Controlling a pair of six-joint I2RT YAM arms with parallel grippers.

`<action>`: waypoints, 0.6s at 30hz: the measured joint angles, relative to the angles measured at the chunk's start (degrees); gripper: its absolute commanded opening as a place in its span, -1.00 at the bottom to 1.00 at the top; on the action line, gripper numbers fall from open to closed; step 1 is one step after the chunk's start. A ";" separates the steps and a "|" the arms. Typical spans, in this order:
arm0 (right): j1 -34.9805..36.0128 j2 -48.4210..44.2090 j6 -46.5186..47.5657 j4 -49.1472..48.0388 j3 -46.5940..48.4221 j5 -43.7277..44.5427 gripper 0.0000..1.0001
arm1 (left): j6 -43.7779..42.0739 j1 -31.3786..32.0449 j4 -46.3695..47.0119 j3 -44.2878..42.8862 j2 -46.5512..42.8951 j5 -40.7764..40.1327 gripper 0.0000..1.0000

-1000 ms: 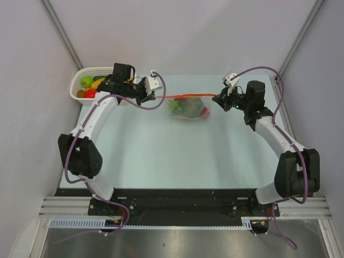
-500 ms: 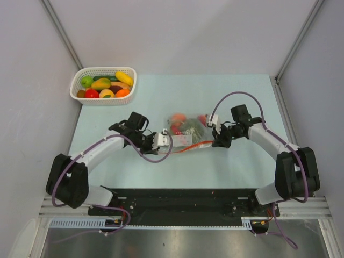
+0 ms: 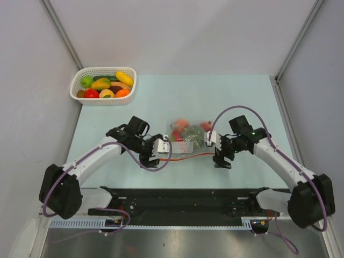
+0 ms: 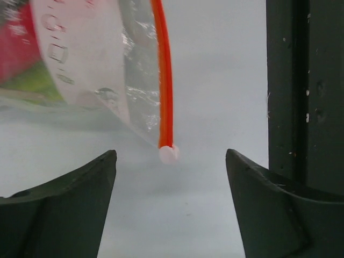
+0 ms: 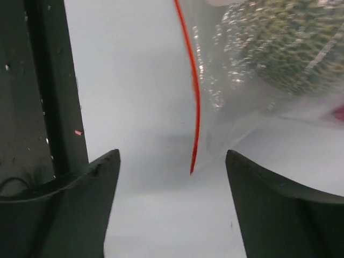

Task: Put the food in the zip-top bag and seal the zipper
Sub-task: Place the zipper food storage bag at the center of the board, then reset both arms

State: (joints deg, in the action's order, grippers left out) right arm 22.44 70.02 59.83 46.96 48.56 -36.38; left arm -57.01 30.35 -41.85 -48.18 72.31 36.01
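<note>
Left fingers (image 4: 59, 209) and right fingers (image 5: 279, 209) are open, not touching the zipper (image 3: 193, 156), which runs left-right at lower centre. Behind it lies the zip-top bag (image 3: 185, 144) with food (image 3: 192, 134) inside; the basket (image 3: 102, 100) stands well apart, upper left.

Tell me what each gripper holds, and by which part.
Nothing. The left gripper and right gripper stand open, each facing one untouched end of the orange-red zipper strip.

The clear zip-top bag (image 3: 185, 144) lies flat, red and green food (image 3: 191, 134) inside, orange-red zipper (image 4: 164, 75) along its 6 o'clock edge.
</note>
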 measured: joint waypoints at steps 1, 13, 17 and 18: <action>0.22 -2.03 -1.60 -0.15 0.00 0.63 0.81 | 0.11 0.02 -1.07 -1.29 -0.20 0.04 0.91; 1.79 -9.57 -29.90 -13.49 10.12 10.21 0.99 | 19.82 -4.81 -3.26 -30.60 1.79 2.75 0.99; -0.13 -3.63 -39.30 -19.96 16.17 10.16 0.99 | 30.82 -10.88 -2.08 -42.75 10.34 4.61 0.99; -1.55 -2.23 -41.99 -21.66 17.35 9.81 0.99 | 33.40 -12.90 -2.25 -46.21 13.40 5.42 0.99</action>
State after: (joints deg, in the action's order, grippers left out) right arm 20.88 67.79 17.85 25.30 65.91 -26.57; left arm -23.62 17.45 -44.10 -94.39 85.71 41.43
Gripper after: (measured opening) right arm 0.995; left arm 0.995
